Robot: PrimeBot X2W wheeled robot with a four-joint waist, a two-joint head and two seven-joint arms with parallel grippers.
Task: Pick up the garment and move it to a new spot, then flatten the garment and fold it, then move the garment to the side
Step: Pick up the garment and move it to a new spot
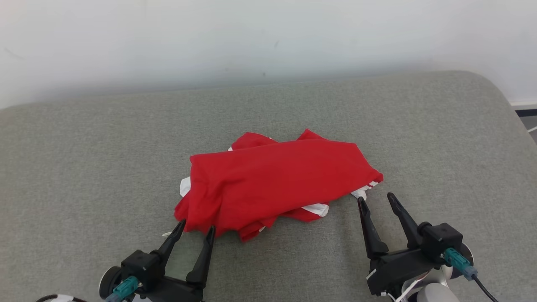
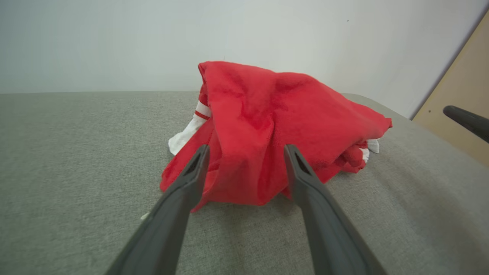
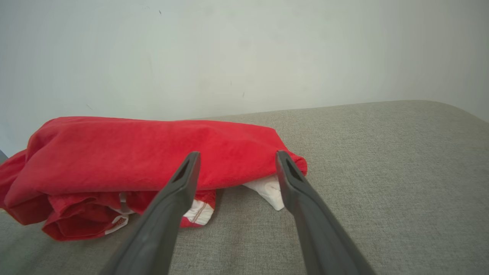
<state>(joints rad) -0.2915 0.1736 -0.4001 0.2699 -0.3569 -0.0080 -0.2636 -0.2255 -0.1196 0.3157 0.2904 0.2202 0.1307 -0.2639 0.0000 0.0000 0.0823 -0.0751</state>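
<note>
You'll find no word, brand, number or sign that can be read here. The one candidate is a small pale tag (image 3: pixel 115 224) on the red garment (image 3: pixel 153 152), and any print on it is too small to make out.

One red garment (image 1: pixel 277 180) with white trim is counted on one grey padded surface (image 1: pixel 84 167), and one pale wall (image 1: pixel 251 37) is seen behind it. Two grippers are counted, a left gripper (image 1: pixel 196 225) and a right gripper (image 1: pixel 376 197), and four long dark fingers (image 1: pixel 201 260) are made out in all, two to each. Two teal plugs are noted, a left connector (image 1: pixel 126 287) and a right connector (image 1: pixel 457 260), and a single tan panel (image 2: pixel 458 99) is seen in the left wrist view.
</note>
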